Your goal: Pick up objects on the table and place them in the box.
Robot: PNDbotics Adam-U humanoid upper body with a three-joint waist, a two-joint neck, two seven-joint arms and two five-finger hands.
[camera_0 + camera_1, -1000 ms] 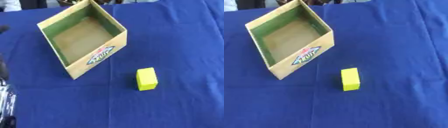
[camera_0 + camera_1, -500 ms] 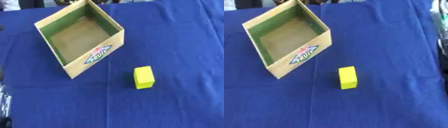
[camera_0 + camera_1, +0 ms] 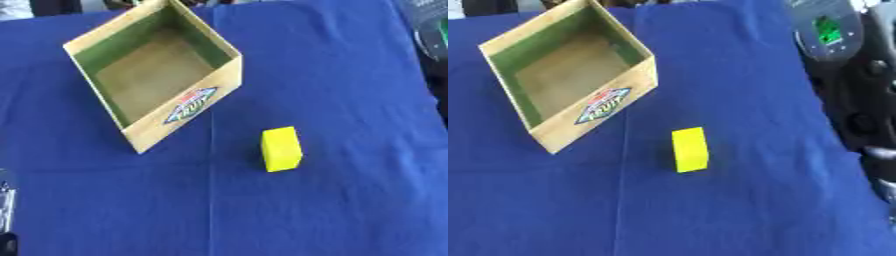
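Covering the table (image 3: 350, 100), blue cloth. Toward the far left corner, open cardboard box (image 3: 153, 75), seemingly empty, printed label on the near wall. Near the table's middle, just off the box's near corner, yellow block (image 3: 282, 149), untouched. Robot hand fingers: cannot tell. Best grasped across the narrow sides, lifted clear of the box's wall before release.

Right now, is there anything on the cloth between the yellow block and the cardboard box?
Nothing visible. Only bare blue tablecloth lies between the yellow block and the open cardboard box, whose labelled side wall faces the block. The box looks empty.
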